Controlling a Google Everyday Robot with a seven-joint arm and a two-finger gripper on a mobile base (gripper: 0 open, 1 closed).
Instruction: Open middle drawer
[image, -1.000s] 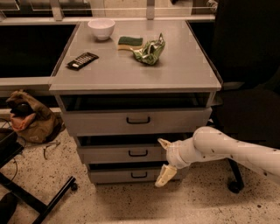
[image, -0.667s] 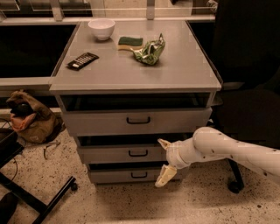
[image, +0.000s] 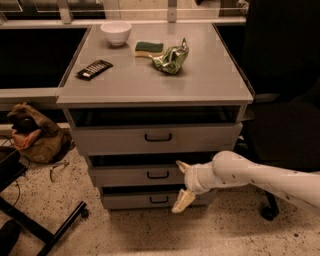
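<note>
The gripper has moved down a little since a second ago: the white arm (image: 270, 177) still reaches in from the right, and the gripper (image: 182, 183) still hangs in front of the drawers. Its two fingers are wide apart, one pointing up (image: 181, 165) and one pointing down (image: 183, 201), and they hold nothing. The middle drawer (image: 130, 176) is the grey one between the big top drawer (image: 115, 140) and the small bottom drawer (image: 130, 201). The gripper is in front of the right side of the middle drawer, just to the right of its little black handle (image: 158, 174). I cannot tell if a finger touches the drawer front. The lower finger hangs down in front of the bottom drawer. A dark gap shows above each drawer front. On the grey top (image: 210, 87) of the cabinet there is a white bowl (image: 116, 32) at the back, a green and yellow sponge (image: 148, 48) beside it, a crumpled green bag (image: 171, 59) touching the sponge, and a flat black thing (image: 94, 69) near the left edge. A brown bag (image: 35, 135) lies on the speckled floor (image: 150, 235) to the left of the cabinet. A black chair (image: 287, 110) stands on the right.
</note>
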